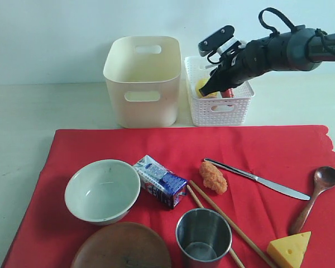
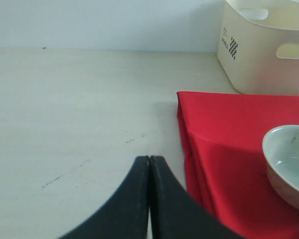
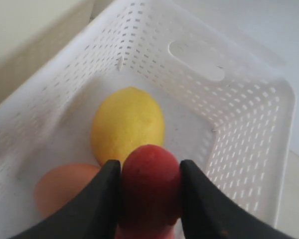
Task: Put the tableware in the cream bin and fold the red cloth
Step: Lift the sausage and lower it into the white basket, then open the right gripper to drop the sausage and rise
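The red cloth (image 1: 100, 146) covers the table's front. On it lie a pale bowl (image 1: 102, 191), a wooden plate (image 1: 123, 247), a steel cup (image 1: 203, 234), chopsticks (image 1: 230, 222), a knife (image 1: 257, 178) and a wooden spoon (image 1: 318, 192). The cream bin (image 1: 143, 81) stands behind the cloth; its inside is hidden. My right gripper (image 3: 150, 167) hangs over the white basket, shut on a red sausage (image 3: 150, 194). My left gripper (image 2: 149, 158) is shut on nothing, fairly high over bare table beside the cloth's edge (image 2: 189, 144), and is out of the exterior view.
The white perforated basket (image 1: 219, 109) right of the bin holds a lemon (image 3: 128, 122) and an egg (image 3: 65, 188). On the cloth also lie a blue milk carton (image 1: 161, 182), an orange fried piece (image 1: 213, 177) and a cheese wedge (image 1: 290, 248).
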`<state>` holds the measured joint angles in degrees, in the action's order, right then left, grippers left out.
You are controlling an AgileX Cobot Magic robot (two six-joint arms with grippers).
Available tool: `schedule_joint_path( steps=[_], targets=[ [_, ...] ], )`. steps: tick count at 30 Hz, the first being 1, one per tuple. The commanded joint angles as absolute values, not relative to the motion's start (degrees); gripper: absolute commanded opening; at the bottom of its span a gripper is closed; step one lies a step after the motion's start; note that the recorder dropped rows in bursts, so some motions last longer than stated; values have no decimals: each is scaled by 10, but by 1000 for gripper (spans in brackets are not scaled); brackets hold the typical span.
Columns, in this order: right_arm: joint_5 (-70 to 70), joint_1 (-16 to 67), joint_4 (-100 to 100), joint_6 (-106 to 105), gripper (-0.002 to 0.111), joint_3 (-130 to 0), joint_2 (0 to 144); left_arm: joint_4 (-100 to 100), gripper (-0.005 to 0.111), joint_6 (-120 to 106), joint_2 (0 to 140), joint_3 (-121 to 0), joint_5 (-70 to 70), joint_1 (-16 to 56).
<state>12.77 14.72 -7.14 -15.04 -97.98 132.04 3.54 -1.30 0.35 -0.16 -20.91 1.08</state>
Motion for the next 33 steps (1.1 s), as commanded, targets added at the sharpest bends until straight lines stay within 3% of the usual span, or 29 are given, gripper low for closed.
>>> schedule_joint_path(
  steps=[1,5,16,28,33],
  targets=[
    [141,145,-81,-153,26,-988,1327,35,0,-12,0,0,-202,14],
    [149,145,-81,-152,40,-988,1334,35,0,-12,0,0,-202,14],
    [191,145,-81,-149,57,-988,1304,35,0,-12,0,0,-202,14],
    [459,146,-28,-184,57,-988,1168,35,0,-12,0,0,-202,14],
    [504,146,58,-206,57,-988,1162,35,0,-12,0,0,-202,14]
  ],
)
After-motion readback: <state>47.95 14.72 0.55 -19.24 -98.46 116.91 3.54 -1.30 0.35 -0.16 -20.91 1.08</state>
